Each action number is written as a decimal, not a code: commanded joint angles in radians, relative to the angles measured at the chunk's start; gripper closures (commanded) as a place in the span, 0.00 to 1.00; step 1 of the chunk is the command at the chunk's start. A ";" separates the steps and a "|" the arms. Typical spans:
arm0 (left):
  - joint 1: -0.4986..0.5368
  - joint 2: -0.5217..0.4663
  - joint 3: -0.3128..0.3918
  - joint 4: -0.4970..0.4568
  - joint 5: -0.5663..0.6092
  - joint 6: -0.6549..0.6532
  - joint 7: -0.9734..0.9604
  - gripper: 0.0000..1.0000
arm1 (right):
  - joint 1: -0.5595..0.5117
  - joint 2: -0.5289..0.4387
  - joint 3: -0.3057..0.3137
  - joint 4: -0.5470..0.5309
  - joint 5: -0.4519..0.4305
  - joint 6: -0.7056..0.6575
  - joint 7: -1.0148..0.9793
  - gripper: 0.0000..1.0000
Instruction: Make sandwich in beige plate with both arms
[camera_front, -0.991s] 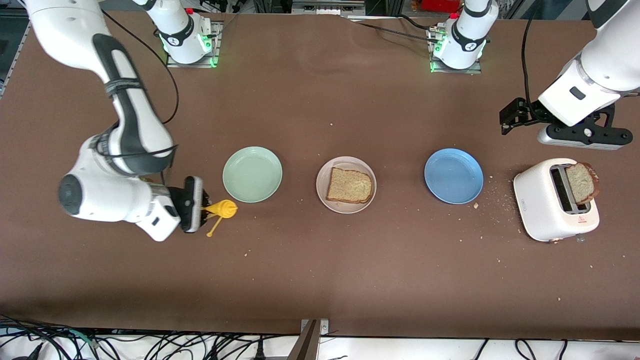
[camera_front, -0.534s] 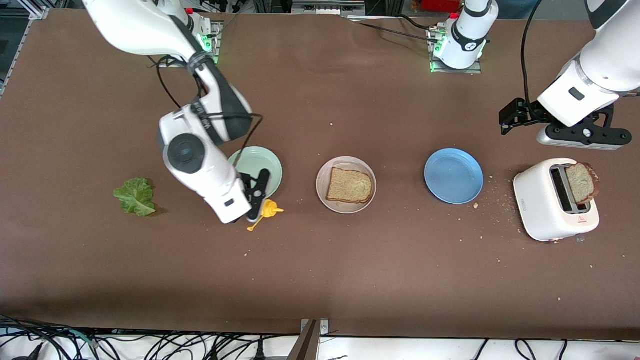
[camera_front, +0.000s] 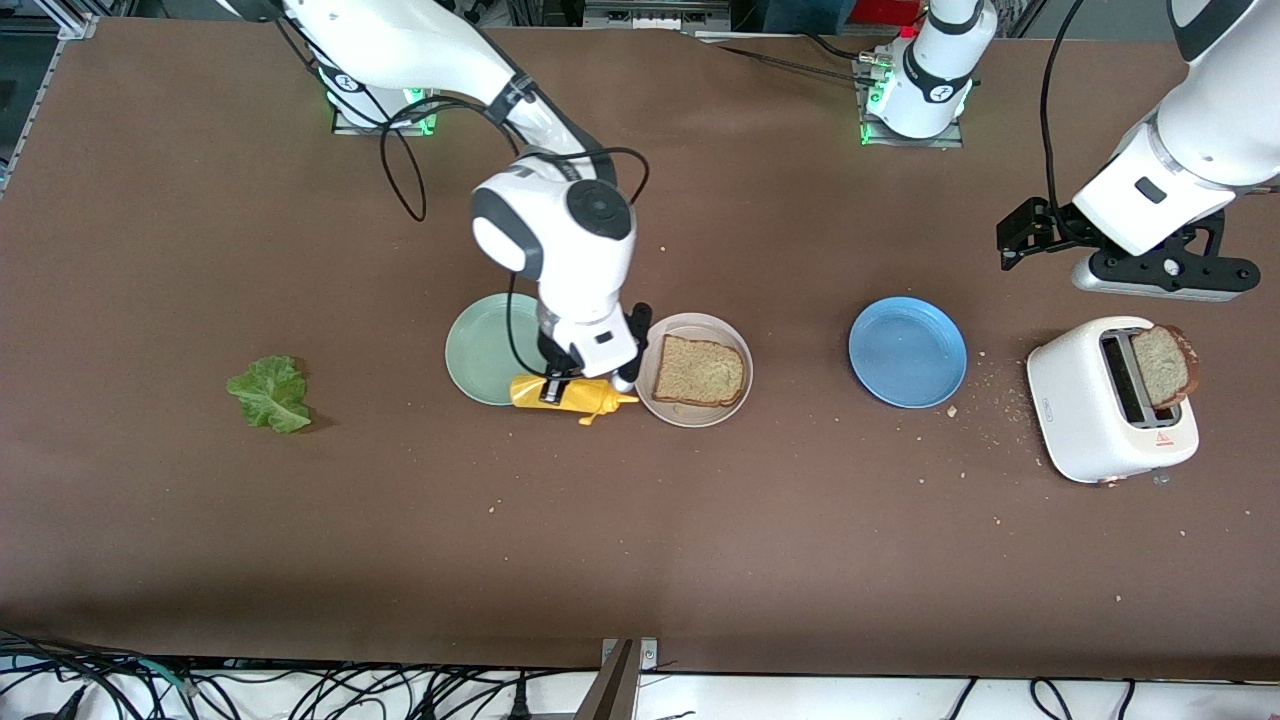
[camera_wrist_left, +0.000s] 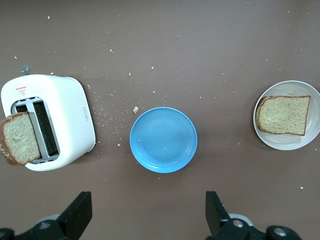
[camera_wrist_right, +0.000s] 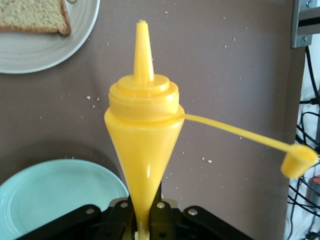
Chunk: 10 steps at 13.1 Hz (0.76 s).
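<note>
The beige plate (camera_front: 690, 415) sits mid-table with one toast slice (camera_front: 700, 371) on it; both show in the left wrist view, plate (camera_wrist_left: 287, 142) and slice (camera_wrist_left: 283, 115). A second slice (camera_front: 1160, 365) stands in the white toaster (camera_front: 1095, 420). The lettuce leaf (camera_front: 268, 393) lies on the table toward the right arm's end. My right gripper (camera_front: 560, 385) is shut on a yellow squeeze bottle (camera_front: 575, 394) and holds it sideways beside the beige plate, nozzle toward the plate, cap hanging open (camera_wrist_right: 298, 164). My left gripper (camera_front: 1008, 240) is open and empty, waiting above the table near the toaster.
A mint-green plate (camera_front: 480, 345) lies beside the beige plate toward the right arm's end, partly under the right wrist. A blue plate (camera_front: 907, 351) lies between the beige plate and the toaster. Crumbs are scattered around the toaster.
My right arm swung from the right arm's end of the table past the mint plate to the beige plate, carrying the yellow bottle and uncovering the lettuce. The left arm has not moved.
</note>
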 joint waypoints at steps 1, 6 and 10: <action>-0.007 -0.022 0.001 -0.024 0.011 0.007 -0.014 0.00 | 0.080 0.041 -0.024 0.028 -0.151 -0.054 0.103 1.00; -0.008 -0.018 0.004 -0.019 0.007 0.007 -0.014 0.00 | 0.169 0.095 -0.047 0.029 -0.358 -0.090 0.127 1.00; -0.007 -0.018 0.006 -0.019 0.006 0.007 -0.011 0.00 | 0.210 0.153 -0.045 0.037 -0.437 -0.084 0.140 1.00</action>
